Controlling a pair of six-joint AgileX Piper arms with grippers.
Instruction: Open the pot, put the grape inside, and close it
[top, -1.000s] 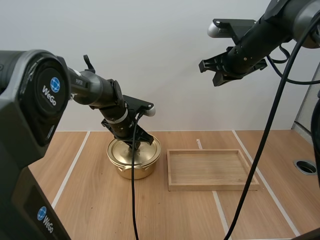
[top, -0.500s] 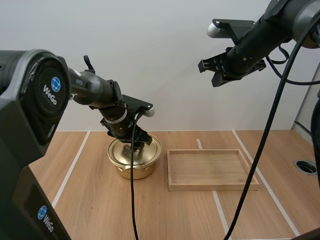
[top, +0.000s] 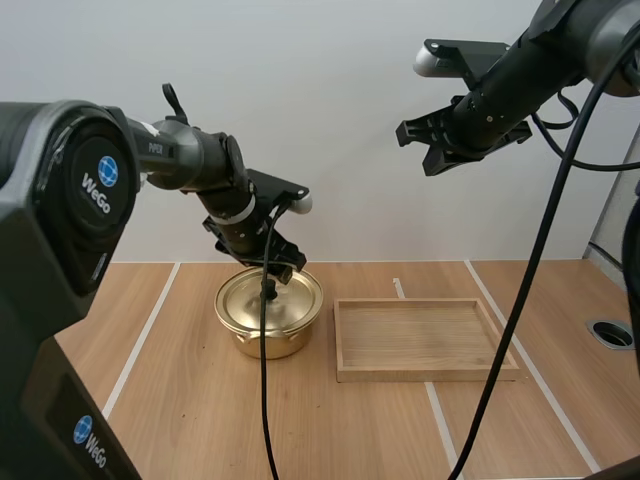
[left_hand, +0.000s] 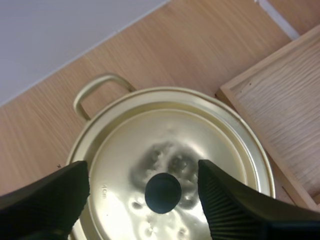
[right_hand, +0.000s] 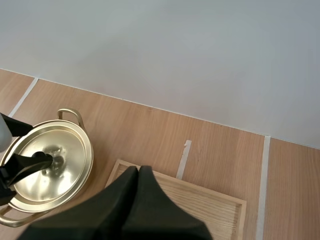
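1. The left gripper (top: 281, 272) hangs just over the pot (top: 268, 325). The arm reaches in from the left and angles down.
2. In the left wrist view the left gripper (left_hand: 142, 172) is spread wide. Its ribbed fingers (left_hand: 225, 200) stand well apart, one to each side of the lid (left_hand: 200, 145).
3. The lid's black knob (left_hand: 163, 192) lies in the gap between the two fingers, and neither finger touches it.
4. The pot is brass-coloured with the lid seated on it (closed). One loop handle (left_hand: 95, 87) shows at the far rim. The pot stands on the wooden table (top: 180, 400), left of centre.
5. The wooden tray (top: 425, 372) lies just right of the pot. They are close but apart, with a strip of bare table between them. A corner of the tray (left_hand: 280, 115) also shows beside the pot in the left wrist view.
6. The right gripper (top: 441, 157) is held high, above the tray and well clear of the pot.
7. In the right wrist view the right gripper (right_hand: 138, 172) has its fingers pressed together into one dark wedge, gripping nothing. The pot (right_hand: 47, 167) and the tray (right_hand: 200, 192) lie below it.
8. Nothing lies between the left fingers and the knob.
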